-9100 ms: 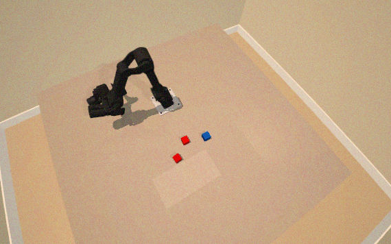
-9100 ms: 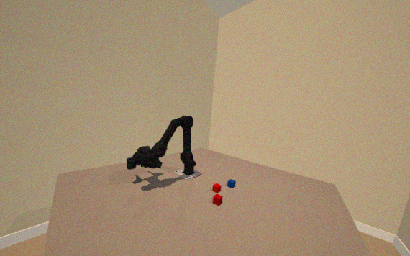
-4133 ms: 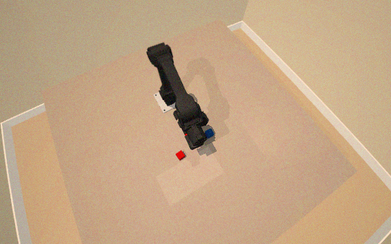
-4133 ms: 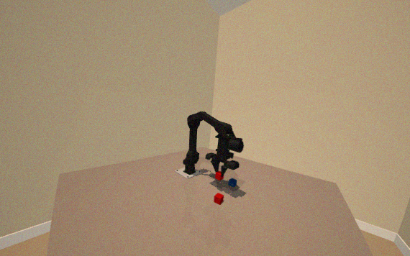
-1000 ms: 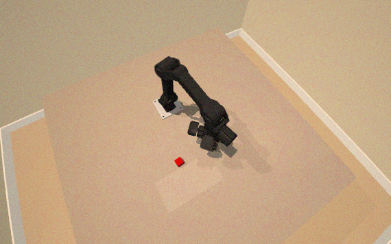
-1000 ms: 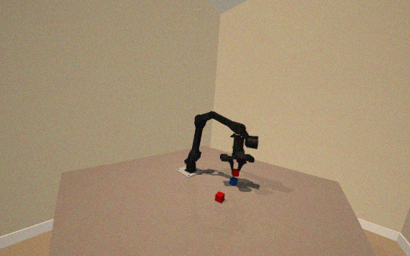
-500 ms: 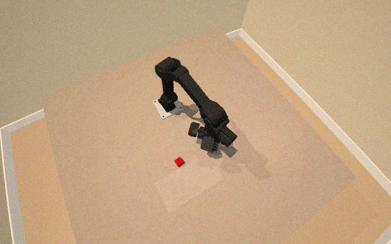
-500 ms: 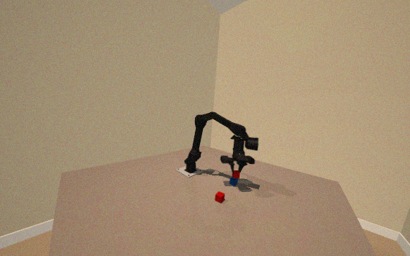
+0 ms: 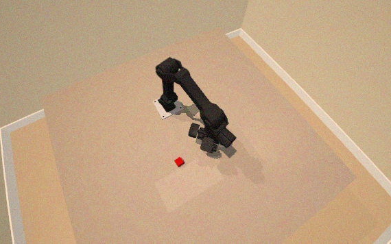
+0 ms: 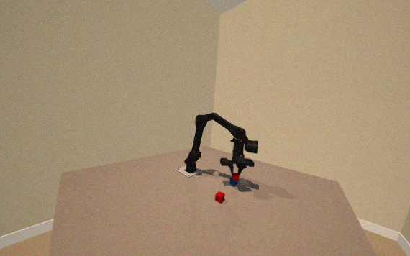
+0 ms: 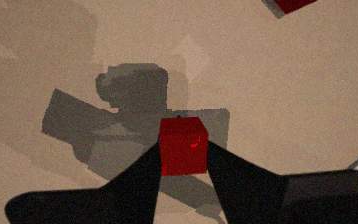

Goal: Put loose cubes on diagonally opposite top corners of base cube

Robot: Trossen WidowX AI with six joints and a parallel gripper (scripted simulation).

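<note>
No readable text, label, brand, number or sign appears in any of the three views; a small lighter mark on the face of the red cube [image 11: 182,145] held in the claw [image 11: 182,172] is perhaps only shading.

We see a tan table top [image 10: 157,216] spreading beneath the jaws, beige walls [image 10: 85,72] well behind them, white skirting [image 9: 322,113] far off, and a pale patch [image 9: 188,186] near the jaws.
</note>
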